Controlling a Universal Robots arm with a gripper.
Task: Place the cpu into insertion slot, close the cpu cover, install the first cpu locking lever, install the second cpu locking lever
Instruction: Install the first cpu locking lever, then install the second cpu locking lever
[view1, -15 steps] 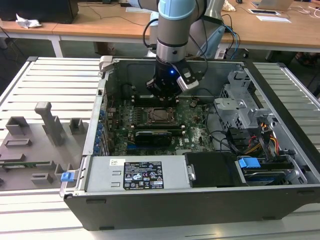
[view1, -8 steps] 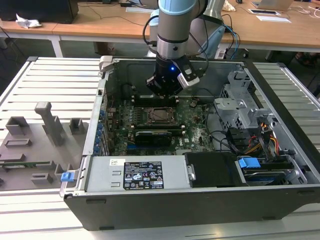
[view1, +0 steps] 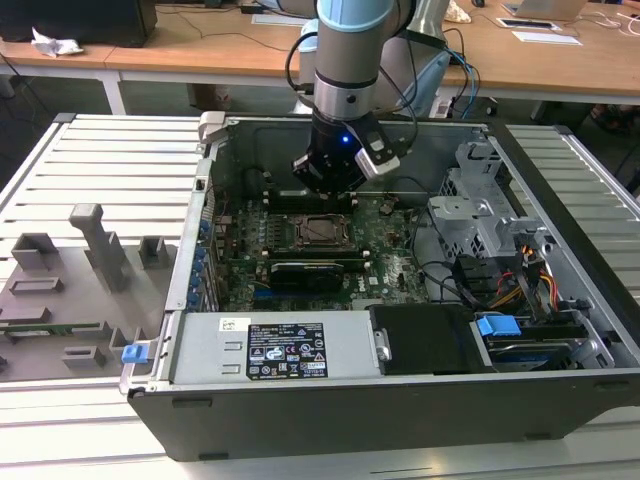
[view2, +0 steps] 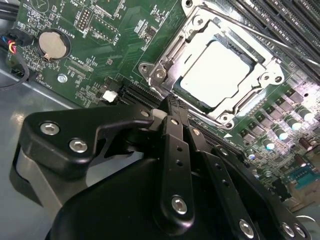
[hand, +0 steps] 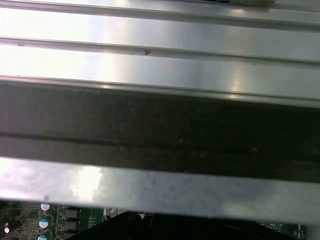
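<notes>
Gripper (view2: 172, 107): fingers pressed together, nothing between them, tips poised just beside one corner of the insertion slot (view2: 220, 70). In the exterior view the gripper (view1: 325, 195) hangs inside the open computer case (view1: 560, 190), just above the socket area of the green motherboard (view1: 390, 265).

The cpu (view2: 220, 72) is seated in the slot, pale metal top showing through the window of the cpu cover (view2: 262, 82), which lies flat and closed over it. A thin locking lever (view2: 250, 31) runs along the far edge of the socket frame, next to the long black memory slots (view2: 287, 22). A round coin battery (view2: 52, 44) sits on the board well apart from the socket.

First wrist view: ribbed metal table (hand: 160, 60) and the dark case wall (hand: 160, 130).
</notes>
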